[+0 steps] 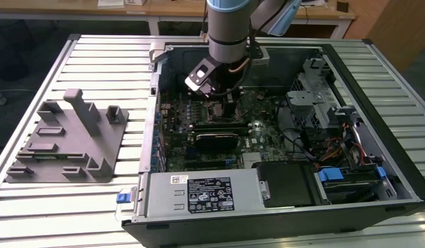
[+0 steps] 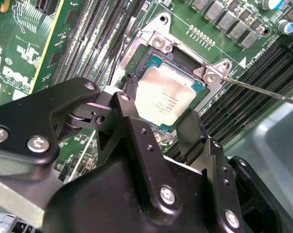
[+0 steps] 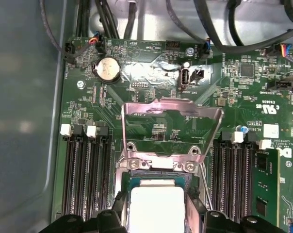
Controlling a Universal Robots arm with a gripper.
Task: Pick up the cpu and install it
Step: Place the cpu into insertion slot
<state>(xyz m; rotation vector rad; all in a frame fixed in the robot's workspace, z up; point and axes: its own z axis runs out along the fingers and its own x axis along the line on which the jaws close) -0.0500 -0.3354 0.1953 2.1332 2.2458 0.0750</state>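
The cpu (image 2: 168,94), a small square chip with a silvery top and green rim, lies level in the open metal-framed socket (image 2: 158,41) on the motherboard. My gripper (image 2: 161,109) reaches down into the computer case (image 1: 350,57). Its two black fingers (image 2: 128,94) straddle the chip, part open, so it is not shut on it. In the first wrist view the cpu (image 3: 156,201) sits between the fingertips of the gripper (image 3: 156,216), below the raised load plate (image 3: 170,109). In the exterior view the gripper (image 1: 222,101) hangs over the board's upper middle.
Memory slots (image 3: 86,170) flank the socket on both sides. The thin socket lever (image 2: 263,90) sticks out sideways. Cables (image 1: 302,139), a drive cage (image 1: 315,93) and the power supply (image 1: 205,194) crowd the case. A grey fixture tray (image 1: 67,139) rests on the slatted table at the exterior view's left.
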